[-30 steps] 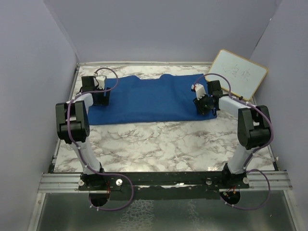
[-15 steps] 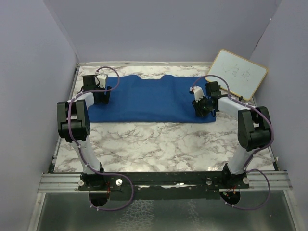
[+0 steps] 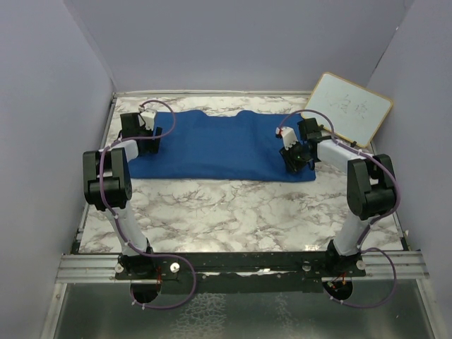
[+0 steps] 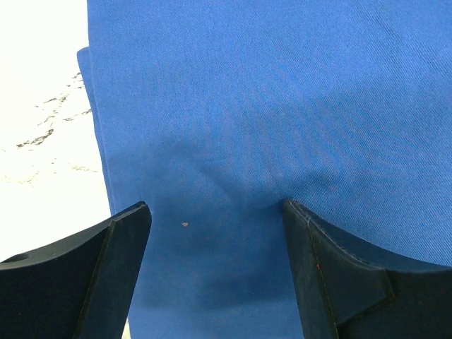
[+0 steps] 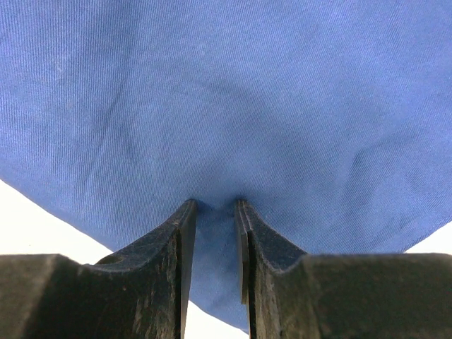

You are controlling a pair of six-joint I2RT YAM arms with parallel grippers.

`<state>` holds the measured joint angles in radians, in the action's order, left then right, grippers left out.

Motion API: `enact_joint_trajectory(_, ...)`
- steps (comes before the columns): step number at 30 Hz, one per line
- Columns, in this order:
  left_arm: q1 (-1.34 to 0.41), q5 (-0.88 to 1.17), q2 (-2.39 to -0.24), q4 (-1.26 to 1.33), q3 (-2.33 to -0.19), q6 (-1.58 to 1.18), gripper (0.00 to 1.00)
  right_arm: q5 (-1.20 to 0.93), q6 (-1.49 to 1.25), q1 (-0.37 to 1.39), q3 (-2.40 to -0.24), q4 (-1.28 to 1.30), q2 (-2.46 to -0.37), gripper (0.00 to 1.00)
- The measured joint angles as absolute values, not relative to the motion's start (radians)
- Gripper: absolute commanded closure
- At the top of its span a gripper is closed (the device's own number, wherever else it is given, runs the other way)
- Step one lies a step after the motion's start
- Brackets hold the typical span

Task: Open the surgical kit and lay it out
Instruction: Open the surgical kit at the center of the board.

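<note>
One shift: near edge of large royal-blue cloth wrap point(image 3: 219, 145) drawn rearward.
My right gripper point(image 5: 215, 205) presses on the cloth; left gripper point(image 4: 215, 206) spread; I judge unfolding incomplete.

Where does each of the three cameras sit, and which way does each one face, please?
Top external: above and behind the arm bases, looking down on the marble table, blue cloth and whiteboard; both arms show.
Left wrist: on the left arm, facing down at the cloth's left edge; left gripper open wide.
Right wrist: on the right arm, facing down at the cloth; right gripper presses on it.
Shared: all three see the blue cloth.
</note>
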<state>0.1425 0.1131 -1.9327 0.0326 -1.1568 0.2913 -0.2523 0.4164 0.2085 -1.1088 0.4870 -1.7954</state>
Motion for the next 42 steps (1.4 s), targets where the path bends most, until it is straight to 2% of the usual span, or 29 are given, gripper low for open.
enact_joint_trajectory(13, 0.158, 0.114, -1.907, 0.025, -1.132, 0.291, 0.23, -0.176, 0.417, 0.224, -1.165, 0.545, -1.826, 0.71)
enact_joint_trajectory(25, 0.183, 0.099, -1.815, -0.178, -1.127, 0.309, 0.22, -0.163, 0.423, 0.228, -1.214, 0.629, -1.832, 0.68)
enact_joint_trajectory(35, 0.200, 0.076, -1.550, -0.291, -0.973, 0.351, 0.22, -0.311, 0.400, 0.227, -1.214, 0.662, -1.636, 0.58)
enact_joint_trajectory(42, 0.294, 0.076, -1.446, -0.373, -0.845, 0.424, 0.20, -0.392, 0.395, 0.227, -1.135, 0.625, -1.494, 0.51)
